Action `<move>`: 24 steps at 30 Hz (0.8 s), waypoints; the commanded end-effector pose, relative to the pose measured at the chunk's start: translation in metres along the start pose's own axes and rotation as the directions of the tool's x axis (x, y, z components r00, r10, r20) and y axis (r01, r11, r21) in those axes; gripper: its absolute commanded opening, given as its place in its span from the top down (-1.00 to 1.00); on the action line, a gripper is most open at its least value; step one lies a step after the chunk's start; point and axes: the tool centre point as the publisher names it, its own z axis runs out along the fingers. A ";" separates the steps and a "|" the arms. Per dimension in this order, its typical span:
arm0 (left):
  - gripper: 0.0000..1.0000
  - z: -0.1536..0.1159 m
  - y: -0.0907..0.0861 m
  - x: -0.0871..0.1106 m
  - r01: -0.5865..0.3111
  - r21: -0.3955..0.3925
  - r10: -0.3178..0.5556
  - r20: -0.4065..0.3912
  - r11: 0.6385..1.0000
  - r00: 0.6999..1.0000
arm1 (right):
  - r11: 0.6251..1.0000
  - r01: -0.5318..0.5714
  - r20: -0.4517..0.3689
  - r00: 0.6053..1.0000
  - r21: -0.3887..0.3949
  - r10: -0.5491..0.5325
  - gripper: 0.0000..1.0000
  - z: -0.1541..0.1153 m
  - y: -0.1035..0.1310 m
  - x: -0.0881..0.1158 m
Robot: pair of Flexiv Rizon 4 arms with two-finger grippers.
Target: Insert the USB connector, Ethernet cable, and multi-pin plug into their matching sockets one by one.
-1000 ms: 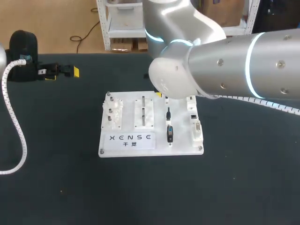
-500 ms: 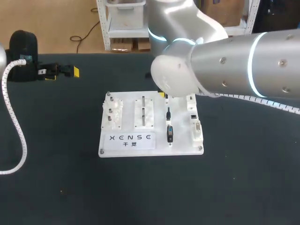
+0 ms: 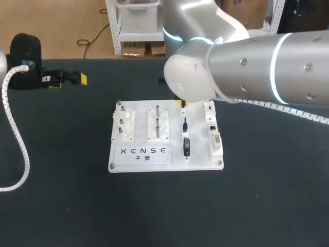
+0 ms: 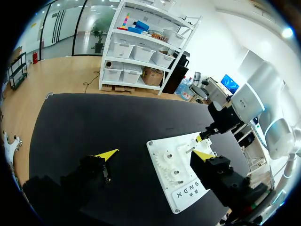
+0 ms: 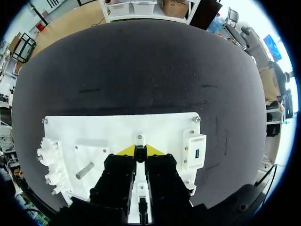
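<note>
staying over the white board's [image 3: 177,163] far edge since a second ago, the right gripper [image 5: 140,151] now sits in line with the board's row of black plugs [image 3: 184,124]. its fingers are nearly pressed together, pinching a small black plug [image 5: 139,154] at the row's far end. the plug's long axis follows that row, from the board's far edge toward its near edge. the left gripper [image 4: 155,155] hangs well off the board's far left corner, fingers spread wide.

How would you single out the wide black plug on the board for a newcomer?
Find the white board mid-table. Right of its printed label runs a column of black plugs. The wide plug is nearest the front edge, blue-faced, unlike the slim plug behind it.
</note>
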 end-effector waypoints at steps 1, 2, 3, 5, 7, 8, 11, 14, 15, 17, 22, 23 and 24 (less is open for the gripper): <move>-1.00 0.000 0.000 0.000 0.000 0.000 0.000 0.000 1.000 1.000 | 1.000 0.006 -0.002 1.000 0.011 -0.006 0.86 0.000 0.000 -0.001; -1.00 0.000 0.000 0.000 0.000 0.000 0.000 0.000 1.000 1.000 | 1.000 0.015 0.003 1.000 0.023 -0.015 0.87 0.001 0.000 -0.001; -1.00 0.000 0.000 0.000 0.000 0.000 0.000 0.000 1.000 1.000 | 0.999 0.021 0.007 1.000 0.032 -0.022 0.91 0.001 0.000 0.000; -1.00 0.000 0.000 0.000 0.000 0.000 0.000 0.000 1.000 1.000 | 0.999 0.024 0.009 1.000 0.033 -0.024 1.00 0.001 0.000 0.000; -1.00 0.000 0.000 0.000 0.000 0.000 0.000 0.000 1.000 1.000 | 0.999 0.027 0.019 0.999 0.044 -0.028 1.00 0.001 -0.001 0.001; -1.00 0.000 0.000 0.000 0.000 0.000 0.000 0.000 1.000 1.000 | 0.998 0.030 0.026 0.999 0.046 -0.031 1.00 0.001 -0.001 0.001; -1.00 0.000 0.000 0.000 0.000 0.000 0.000 0.000 1.000 1.000 | 0.998 0.033 0.033 0.999 0.048 -0.034 1.00 -0.001 -0.002 0.002; -1.00 0.000 0.000 0.000 0.000 0.000 0.000 0.000 1.000 1.000 | 0.999 0.030 0.049 0.998 0.044 -0.032 1.00 -0.006 -0.003 0.002; -1.00 0.000 0.000 0.000 0.000 0.000 0.000 0.000 1.000 1.000 | 0.999 0.028 0.052 0.998 0.043 -0.030 1.00 -0.006 -0.004 0.001; -1.00 0.000 0.000 0.000 0.000 0.000 0.000 0.000 1.000 1.000 | 0.999 0.023 0.063 0.998 0.040 -0.026 1.00 -0.012 -0.005 0.000; -1.00 0.000 0.000 0.000 0.000 0.000 0.000 0.000 1.000 1.000 | 1.000 0.009 0.087 0.996 0.018 -0.011 1.00 -0.025 -0.008 -0.003; -1.00 0.000 0.000 0.000 0.000 0.000 0.000 0.000 1.000 1.000 | 1.000 0.007 0.092 0.996 0.015 -0.008 1.00 -0.027 -0.009 -0.004; -1.00 0.000 0.000 0.000 0.000 0.000 0.000 0.000 1.000 1.000 | 1.000 0.004 0.095 0.995 0.011 -0.005 1.00 -0.030 -0.010 -0.004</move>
